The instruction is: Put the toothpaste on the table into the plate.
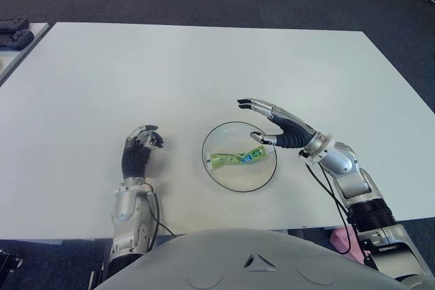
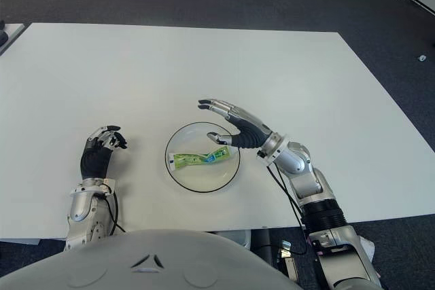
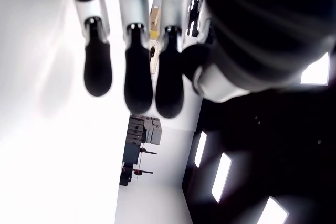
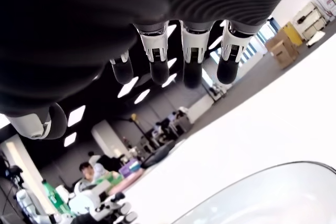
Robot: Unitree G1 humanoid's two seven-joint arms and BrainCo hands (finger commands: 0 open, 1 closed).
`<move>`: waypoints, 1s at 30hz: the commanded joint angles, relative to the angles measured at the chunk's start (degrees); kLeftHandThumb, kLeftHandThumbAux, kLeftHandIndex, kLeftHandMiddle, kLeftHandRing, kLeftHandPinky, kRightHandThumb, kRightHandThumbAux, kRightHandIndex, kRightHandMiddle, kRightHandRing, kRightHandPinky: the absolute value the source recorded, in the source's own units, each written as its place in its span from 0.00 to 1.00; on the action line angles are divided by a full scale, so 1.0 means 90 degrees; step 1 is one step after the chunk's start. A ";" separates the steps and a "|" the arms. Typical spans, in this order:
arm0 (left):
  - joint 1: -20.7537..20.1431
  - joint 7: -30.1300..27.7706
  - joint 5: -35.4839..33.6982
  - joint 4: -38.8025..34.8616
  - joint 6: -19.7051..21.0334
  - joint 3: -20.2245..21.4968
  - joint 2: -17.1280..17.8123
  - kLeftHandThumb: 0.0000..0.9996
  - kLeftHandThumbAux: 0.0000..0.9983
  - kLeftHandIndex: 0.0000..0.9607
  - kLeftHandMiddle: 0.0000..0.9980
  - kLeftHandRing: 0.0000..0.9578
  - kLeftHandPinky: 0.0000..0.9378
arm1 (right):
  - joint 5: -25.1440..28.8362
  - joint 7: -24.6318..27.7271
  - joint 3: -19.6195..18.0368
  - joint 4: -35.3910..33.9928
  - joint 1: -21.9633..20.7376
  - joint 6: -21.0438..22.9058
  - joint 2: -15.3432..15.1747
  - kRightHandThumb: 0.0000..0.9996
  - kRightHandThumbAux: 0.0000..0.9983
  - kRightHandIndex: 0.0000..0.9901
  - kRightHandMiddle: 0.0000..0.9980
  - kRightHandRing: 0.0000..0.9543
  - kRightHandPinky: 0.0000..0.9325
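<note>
With the toothpaste (image 1: 238, 158) lying in the plate (image 1: 224, 180), the right hand (image 1: 277, 124) is hovering empty, fingers spread; lifting straight clear looks wisest. The left hand (image 1: 139, 149) is curling empty beside the plate on the counter (image 1: 204, 66).

The right hand (image 1: 272, 121) reaches forward with fingers (image 1: 255, 106) extended and empty; the left hand (image 1: 139, 147) has fingers curled.

Open-plan lab or office; ceiling light panels (image 4: 76, 115), person at a desk (image 4: 86, 171) (background).

Clear glass plate (image 1: 217, 168), glossy toothpaste (image 1: 238, 157), matt white table (image 1: 204, 66).
</note>
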 commanded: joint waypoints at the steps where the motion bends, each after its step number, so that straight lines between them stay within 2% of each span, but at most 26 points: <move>1: 0.0016 0.0079 0.0071 0.0067 0.0108 -0.0040 0.0007 0.70 0.72 0.45 0.62 0.62 0.62 | -0.0136 -0.0126 -0.0046 0.0126 -0.0073 -0.0089 0.0100 0.40 0.34 0.00 0.00 0.00 0.00; 8: 0.0007 0.0073 -0.0001 0.0064 0.0127 -0.0016 -0.0028 0.70 0.72 0.45 0.62 0.63 0.64 | -0.0049 -0.0578 -0.0195 0.0412 -0.0077 -0.0337 0.0447 0.30 0.40 0.00 0.00 0.00 0.00; 11: -0.0012 0.0045 -0.0049 0.0112 0.0052 0.0000 -0.0046 0.70 0.72 0.45 0.62 0.63 0.64 | 0.0447 -0.0568 -0.0268 0.0388 -0.0007 -0.0008 0.0684 0.26 0.45 0.00 0.00 0.00 0.01; 12: -0.0019 0.0035 -0.0057 0.0128 0.0030 0.0002 -0.0046 0.70 0.72 0.45 0.62 0.63 0.64 | 0.0767 -0.0585 -0.0319 0.0397 0.0010 0.0131 0.0857 0.26 0.46 0.00 0.00 0.00 0.01; 16: -0.0038 0.0011 -0.0073 0.0155 -0.0002 0.0008 -0.0031 0.70 0.72 0.45 0.62 0.63 0.63 | 0.1983 -0.0517 -0.0508 0.0362 0.0061 0.0729 0.1470 0.22 0.64 0.03 0.02 0.00 0.08; 18: -0.0045 0.0005 -0.0080 0.0163 -0.0008 0.0013 -0.0022 0.70 0.72 0.45 0.62 0.63 0.63 | 0.2306 -0.0457 -0.0566 0.0311 0.0081 0.0965 0.1616 0.22 0.68 0.07 0.06 0.03 0.11; 19: -0.0049 -0.0006 -0.0079 0.0172 -0.0016 0.0012 -0.0009 0.70 0.72 0.45 0.62 0.63 0.63 | 0.2670 -0.0427 -0.0629 0.0280 0.0125 0.1196 0.1770 0.23 0.70 0.09 0.07 0.04 0.13; 22: -0.0061 -0.0054 -0.0110 0.0188 -0.0005 0.0019 0.0040 0.70 0.72 0.45 0.62 0.63 0.63 | 0.3619 -0.0546 -0.0870 0.0085 0.0362 0.1759 0.2294 0.29 0.71 0.18 0.20 0.17 0.25; 25: -0.0063 -0.0081 -0.0144 0.0180 0.0000 0.0022 0.0066 0.70 0.72 0.45 0.62 0.63 0.63 | 0.3869 -0.0670 -0.1019 -0.0068 0.0479 0.1993 0.2540 0.33 0.72 0.22 0.26 0.24 0.31; 30: -0.0074 -0.0078 -0.0135 0.0197 -0.0023 0.0014 0.0114 0.70 0.72 0.45 0.62 0.63 0.62 | 0.4255 -0.1046 -0.1312 -0.0386 0.0651 0.2652 0.2944 0.37 0.73 0.26 0.31 0.31 0.38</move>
